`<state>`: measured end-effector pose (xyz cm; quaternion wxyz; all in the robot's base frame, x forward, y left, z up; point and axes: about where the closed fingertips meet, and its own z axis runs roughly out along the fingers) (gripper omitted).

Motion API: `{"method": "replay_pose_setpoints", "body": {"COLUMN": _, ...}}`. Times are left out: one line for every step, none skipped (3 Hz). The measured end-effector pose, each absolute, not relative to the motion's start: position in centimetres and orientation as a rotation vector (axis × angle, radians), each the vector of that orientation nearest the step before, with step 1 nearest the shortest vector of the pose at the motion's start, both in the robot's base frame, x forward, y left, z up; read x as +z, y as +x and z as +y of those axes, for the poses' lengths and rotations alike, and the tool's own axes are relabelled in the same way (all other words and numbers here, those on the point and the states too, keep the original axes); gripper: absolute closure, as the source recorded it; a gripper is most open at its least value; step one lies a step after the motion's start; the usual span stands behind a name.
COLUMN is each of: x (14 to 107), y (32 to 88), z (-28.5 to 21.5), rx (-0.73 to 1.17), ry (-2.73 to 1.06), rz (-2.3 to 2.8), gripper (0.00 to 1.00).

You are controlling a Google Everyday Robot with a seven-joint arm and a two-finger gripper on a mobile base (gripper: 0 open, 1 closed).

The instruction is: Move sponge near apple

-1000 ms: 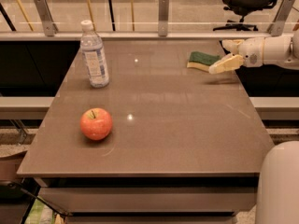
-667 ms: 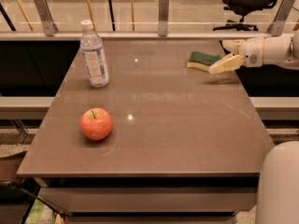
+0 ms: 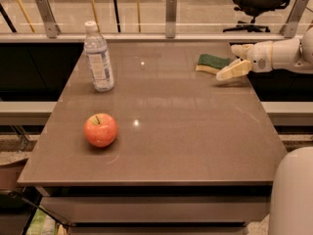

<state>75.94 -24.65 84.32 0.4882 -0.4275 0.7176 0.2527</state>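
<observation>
The sponge (image 3: 211, 62), dark green on top with a pale yellow layer below, lies flat near the table's far right edge. The red-orange apple (image 3: 100, 129) sits on the table at the front left, well apart from the sponge. My gripper (image 3: 236, 60) reaches in from the right at table height, right at the sponge's right end. It is open, with one pale finger (image 3: 240, 49) behind the sponge's end and the other (image 3: 233, 71) in front of it. It holds nothing.
A clear water bottle (image 3: 98, 58) with a white cap stands upright at the far left of the brown table (image 3: 171, 131). A glass railing runs behind the table. A black office chair (image 3: 261, 1) stands beyond it. A white rounded part of the robot (image 3: 292, 195) fills the bottom right.
</observation>
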Motion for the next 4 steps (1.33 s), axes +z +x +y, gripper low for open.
{"method": "replay_pose_setpoints", "body": {"x": 83.8, "y": 76.0, "z": -24.4, "rx": 0.602, "ry": -1.043, "rz": 1.758, "gripper": 0.00}}
{"method": "replay_pose_setpoints", "body": {"x": 83.5, "y": 76.1, "z": -23.7, "rx": 0.597, "ry": -1.059, "rz": 1.763, "gripper": 0.00}}
{"method": "replay_pose_setpoints", "body": {"x": 83.5, "y": 76.1, "z": -23.6, "rx": 0.598, "ry": -1.064, "rz": 1.763, "gripper": 0.00}}
{"method": "replay_pose_setpoints", "body": {"x": 83.3, "y": 76.2, "z": -23.2, "rx": 0.604, "ry": -1.067, "rz": 1.762, "gripper": 0.17}}
